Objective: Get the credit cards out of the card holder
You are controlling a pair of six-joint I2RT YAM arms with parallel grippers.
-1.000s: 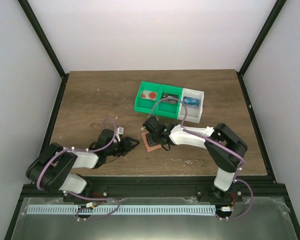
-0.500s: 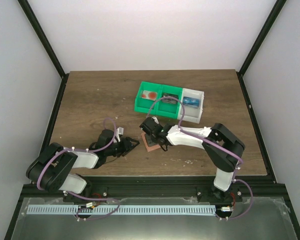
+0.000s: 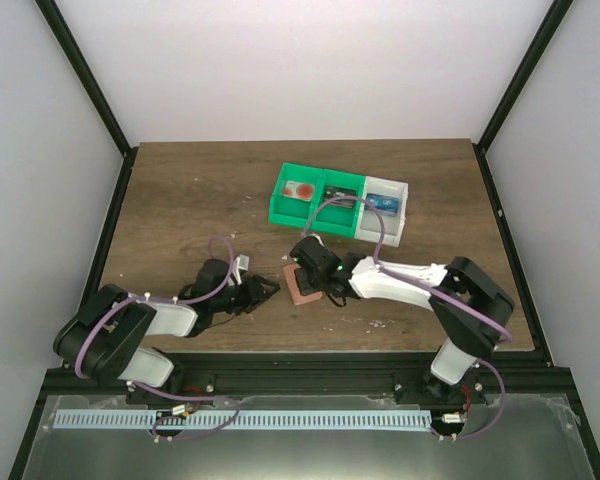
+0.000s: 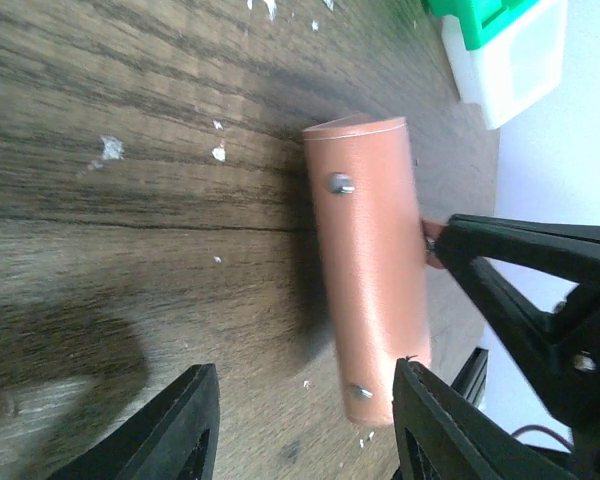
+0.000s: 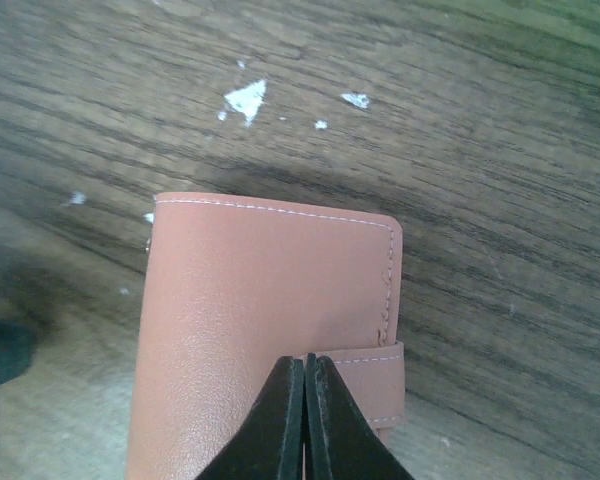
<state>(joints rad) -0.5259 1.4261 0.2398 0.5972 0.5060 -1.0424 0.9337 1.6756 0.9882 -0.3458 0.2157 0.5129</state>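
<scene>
Right gripper (image 5: pixel 305 362): jaws fully closed, no gap, tips pinching end of holder's strap tab
Left gripper (image 4: pixel 305 372): jaws half open, holding nothing, low over table (image 3: pixel 180 200), holder just ahead of tips
Holder raised off table by right gripper, between both grippers, nearer arms than bins
Green bin (image 3: pixel 278 212): red item (image 3: pixel 302 190) in left compartment, dark item (image 3: pixel 338 193) in next
White bin (image 3: pixel 380 232) against green bin's right side: blue item (image 3: pixel 383 203) inside

The right gripper (image 3: pixel 320 282) sits over the salmon card holder (image 3: pixel 298 289), apparently touching it, left gripper (image 3: pixel 269 291) just beside.
</scene>
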